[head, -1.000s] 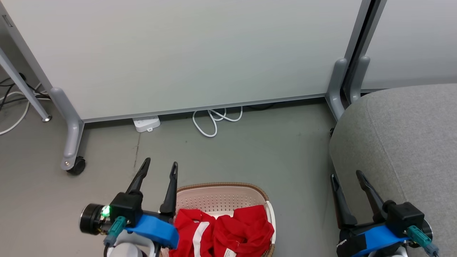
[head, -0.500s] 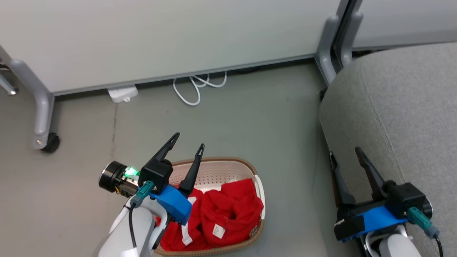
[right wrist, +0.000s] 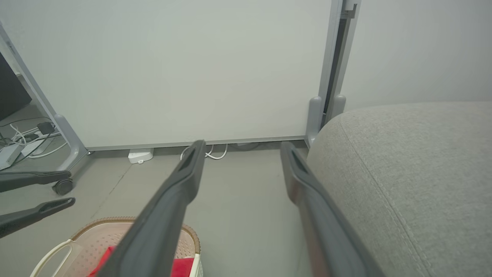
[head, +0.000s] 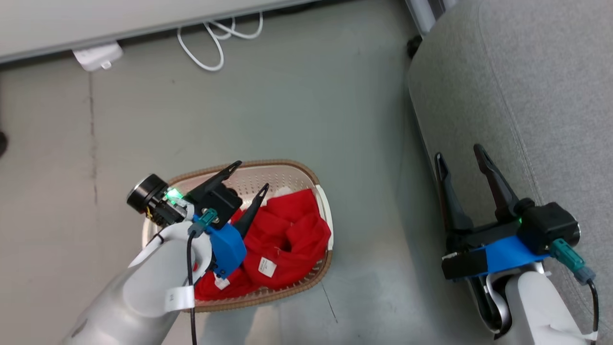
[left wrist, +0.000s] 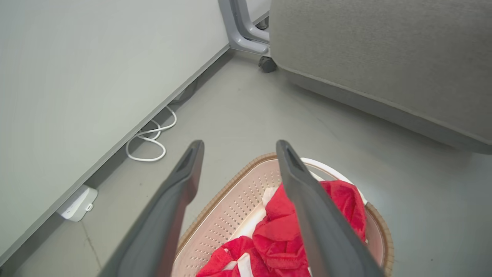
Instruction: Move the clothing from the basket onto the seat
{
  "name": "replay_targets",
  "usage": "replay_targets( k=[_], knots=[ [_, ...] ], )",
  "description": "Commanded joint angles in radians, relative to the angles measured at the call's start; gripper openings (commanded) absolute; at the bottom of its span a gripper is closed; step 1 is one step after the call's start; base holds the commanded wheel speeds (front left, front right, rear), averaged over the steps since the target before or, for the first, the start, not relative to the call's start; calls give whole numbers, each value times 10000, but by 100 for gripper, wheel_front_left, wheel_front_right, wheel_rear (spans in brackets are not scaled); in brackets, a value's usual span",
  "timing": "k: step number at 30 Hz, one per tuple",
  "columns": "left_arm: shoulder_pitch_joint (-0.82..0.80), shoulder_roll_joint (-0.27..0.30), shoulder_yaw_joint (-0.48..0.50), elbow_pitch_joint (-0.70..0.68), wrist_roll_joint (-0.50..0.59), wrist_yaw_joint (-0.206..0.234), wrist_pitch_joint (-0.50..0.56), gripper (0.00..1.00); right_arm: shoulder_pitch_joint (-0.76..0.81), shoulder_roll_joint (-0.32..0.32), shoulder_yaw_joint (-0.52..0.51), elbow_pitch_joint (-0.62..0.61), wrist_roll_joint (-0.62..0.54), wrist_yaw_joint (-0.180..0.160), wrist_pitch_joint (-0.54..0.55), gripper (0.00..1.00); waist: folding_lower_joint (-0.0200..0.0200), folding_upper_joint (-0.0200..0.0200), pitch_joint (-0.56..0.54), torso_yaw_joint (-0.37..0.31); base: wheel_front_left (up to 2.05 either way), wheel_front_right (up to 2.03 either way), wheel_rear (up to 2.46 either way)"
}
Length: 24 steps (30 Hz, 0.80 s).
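Note:
The clothing (head: 287, 235) lies as a crumpled bright red heap with a white label in the basket (head: 287, 165), which stands on the floor. My left gripper (head: 253, 175) hovers open over the basket's left half, its nearer finger just above the red cloth, nothing held. In the left wrist view the left gripper (left wrist: 239, 143) frames the basket's perforated wall (left wrist: 234, 204) and the clothing (left wrist: 276, 231). My right gripper (head: 458, 151) is open against the side of the grey seat (head: 527, 96). In the right wrist view the right gripper (right wrist: 243, 143) is open beside the seat (right wrist: 415, 161).
A white power strip (head: 96, 55) and a looped white cable (head: 210, 43) lie at the foot of the pale partition. A partition leg with a caster (right wrist: 63, 186) stands to the left. Bare grey floor (head: 311, 105) separates the basket from the seat.
The head camera has tilted down, shifting the whole picture. My left gripper has moved right and over the basket, toward the red cloth. The right gripper keeps its place by the seat.

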Motion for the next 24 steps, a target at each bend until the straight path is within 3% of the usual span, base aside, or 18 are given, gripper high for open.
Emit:
replay_targets(
  k=[1, 13, 19, 24],
  knots=[
    [-236, 56, -82, 48, -41, -8, -28, 100, -190, -31, 15, -47, -45, 4, -36, 100, -2, 0, 471, -224, 0, 0, 0],
    [-1969, 377, -3877, 1559, -1554, -8, -28, 100, -1076, -31, 166, -320, -116, 4, -36, 100, -2, 0, 2145, -495, 0, 0, 0],
    [-2422, 339, -4482, 2139, -1689, -9, 176, 100, -1538, -31, 335, -475, -97, 4, -36, 100, -2, 0, 2974, -653, 0, 0, 0],
    [-2356, 448, -4532, 2250, -973, -9, 640, 100, -1912, -31, 471, -604, -120, 4, -36, 100, -2, 0, 3592, -825, 0, 0, 0]
  ],
)
